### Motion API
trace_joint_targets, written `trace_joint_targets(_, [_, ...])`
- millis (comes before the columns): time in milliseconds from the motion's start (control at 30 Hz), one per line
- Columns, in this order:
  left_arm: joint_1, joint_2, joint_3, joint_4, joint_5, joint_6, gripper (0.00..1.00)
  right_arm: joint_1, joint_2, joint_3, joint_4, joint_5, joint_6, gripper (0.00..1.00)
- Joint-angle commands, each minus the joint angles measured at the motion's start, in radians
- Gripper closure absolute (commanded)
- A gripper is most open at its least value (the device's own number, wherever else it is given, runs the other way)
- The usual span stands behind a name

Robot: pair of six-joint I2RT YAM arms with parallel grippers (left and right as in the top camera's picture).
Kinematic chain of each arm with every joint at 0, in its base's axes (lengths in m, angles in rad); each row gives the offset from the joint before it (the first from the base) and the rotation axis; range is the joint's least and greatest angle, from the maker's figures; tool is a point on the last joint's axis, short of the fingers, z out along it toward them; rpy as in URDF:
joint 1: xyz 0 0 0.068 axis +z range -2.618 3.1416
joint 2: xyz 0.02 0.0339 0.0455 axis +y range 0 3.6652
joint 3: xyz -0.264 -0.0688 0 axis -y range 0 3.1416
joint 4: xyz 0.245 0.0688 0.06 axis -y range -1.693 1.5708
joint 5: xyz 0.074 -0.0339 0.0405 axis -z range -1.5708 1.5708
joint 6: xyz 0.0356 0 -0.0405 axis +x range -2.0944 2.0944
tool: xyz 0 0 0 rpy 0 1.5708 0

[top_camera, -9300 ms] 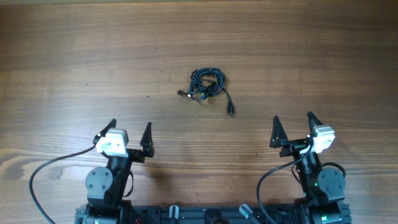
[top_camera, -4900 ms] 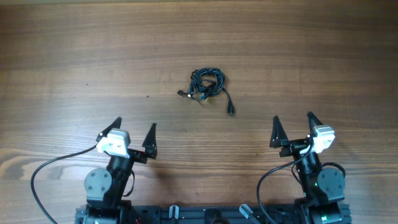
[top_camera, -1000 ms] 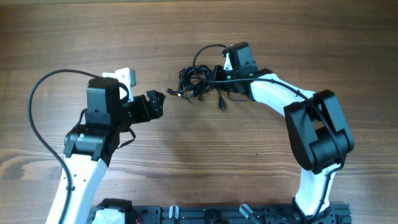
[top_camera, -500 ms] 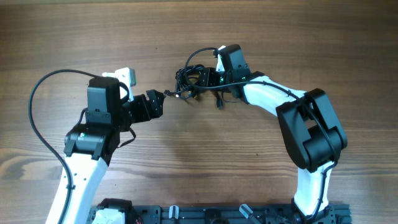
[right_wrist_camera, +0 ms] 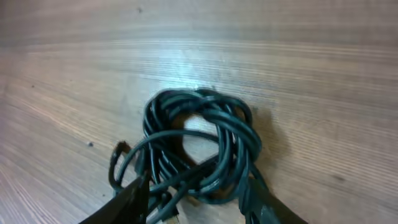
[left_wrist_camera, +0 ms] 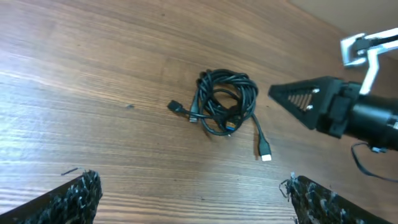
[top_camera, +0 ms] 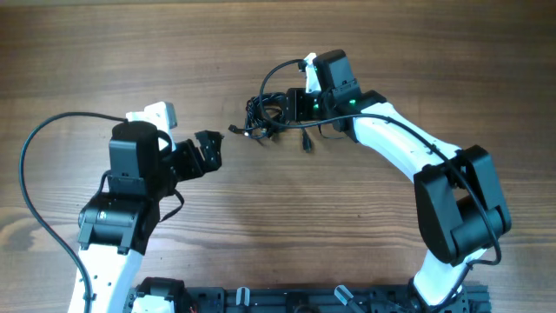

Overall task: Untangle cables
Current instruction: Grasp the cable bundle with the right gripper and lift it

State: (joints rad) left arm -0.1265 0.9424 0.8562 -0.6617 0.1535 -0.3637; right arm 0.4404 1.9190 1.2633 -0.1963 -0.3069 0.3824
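Overhead: cables lay in one tight bunch mid-bench. Left claw sat near its left side and right claw at its right edge. Untangling looked barely begun.

Left wrist: left claw gaped wide, empty, short of the bunch. Thin glossy black cords, coiled round, with one tail trailing to a pale-tipped plug.

Right wrist: right claw had its fingers apart astride the coil's near strands, with no clamp seen. Next move probably calls for pinching a single strand or the free tail, with the other claw anchoring the coil
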Motion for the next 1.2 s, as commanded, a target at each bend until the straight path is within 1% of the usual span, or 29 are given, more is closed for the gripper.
trace_joint_targets(0, [-0.005, 0.025, 0.021, -0.002, -0.036, -0.019, 0.00, 0.005, 0.037, 0.023, 0.027, 0.060, -0.033, 0.49])
trace_joint_targets(267, [-0.005, 0.122, 0.021, 0.000, -0.035, -0.038, 0.01, 0.016, 0.179, 0.179, -0.055, 0.071, -0.072, 0.49])
trace_joint_targets(400, [-0.005, 0.140, 0.021, -0.001, -0.035, -0.038, 0.01, 0.050, 0.219, 0.185, -0.083, 0.099, -0.025, 0.50])
trace_joint_targets(467, [-0.005, 0.140, 0.021, -0.001, -0.036, -0.037, 0.01, 0.071, 0.237, 0.185, -0.099, 0.127, 0.018, 0.50])
trace_joint_targets(533, [-0.005, 0.140, 0.021, -0.001, -0.036, -0.037, 0.01, 0.074, 0.240, 0.185, -0.118, 0.136, 0.067, 0.53])
trace_joint_targets(600, [-0.005, 0.140, 0.021, -0.002, -0.035, -0.037, 0.01, 0.074, 0.248, 0.185, -0.156, 0.154, 0.116, 0.54])
trace_joint_targets(767, [-0.005, 0.141, 0.021, -0.006, -0.035, -0.038, 0.01, 0.085, 0.251, 0.184, -0.187, 0.151, 0.117, 0.55])
trace_joint_targets(967, [-0.005, 0.140, 0.021, -0.028, -0.032, -0.038, 0.01, 0.124, 0.274, 0.183, -0.203, 0.161, 0.118, 0.59])
trace_joint_targets(1000, [-0.005, 0.140, 0.021, -0.027, -0.032, -0.038, 0.01, 0.126, 0.274, 0.183, -0.204, 0.161, 0.118, 0.60])
trace_joint_targets(1167, [-0.005, 0.140, 0.021, -0.033, -0.012, -0.039, 0.05, 0.126, 0.275, 0.183, -0.205, 0.161, 0.119, 0.79])
